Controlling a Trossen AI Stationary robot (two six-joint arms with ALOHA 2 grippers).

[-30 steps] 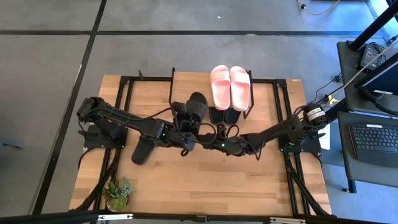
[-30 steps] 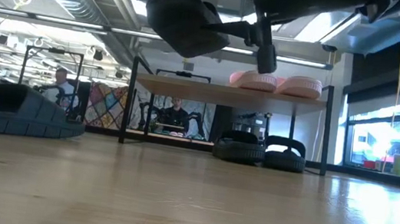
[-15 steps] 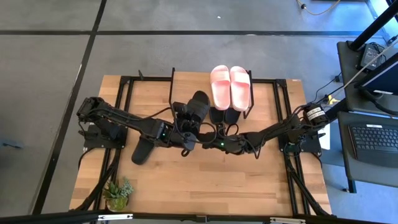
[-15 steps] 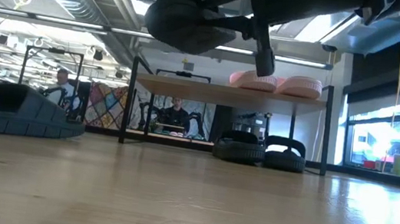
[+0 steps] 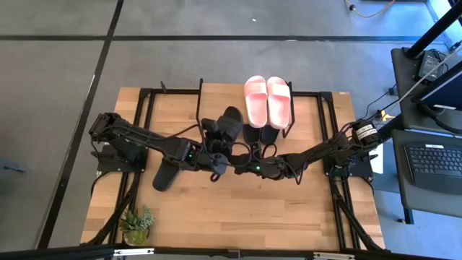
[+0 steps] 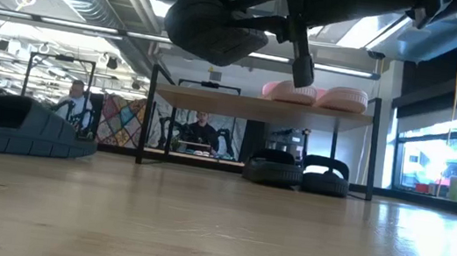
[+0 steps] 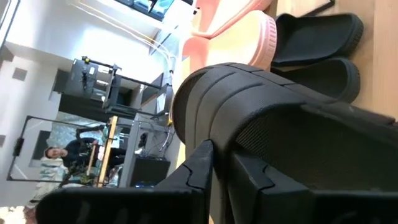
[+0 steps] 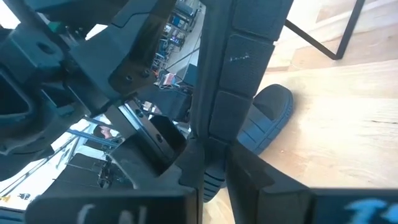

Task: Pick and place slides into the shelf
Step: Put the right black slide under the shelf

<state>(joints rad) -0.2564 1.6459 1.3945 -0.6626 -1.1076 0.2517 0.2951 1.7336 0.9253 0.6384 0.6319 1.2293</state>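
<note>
Left end effector (image 5: 214, 160) pinches the raised black slide (image 5: 227, 124); right end effector (image 5: 240, 167) pinches its heel — judged best: keep it level, ease onto shelf (image 5: 216, 94).

From above, the shelf (image 5: 216, 92) stood at the far side of the surface (image 5: 238, 217), with the pink slides (image 5: 267, 100) on its top board and a black pair (image 5: 259, 134) partly hidden beneath. Both arms met at the middle, where a black slide (image 5: 227, 124) seemed gripped between them. Another black slide (image 5: 165, 175) lay near the left arm, a small plant (image 5: 137, 224) at the near corner.
</note>
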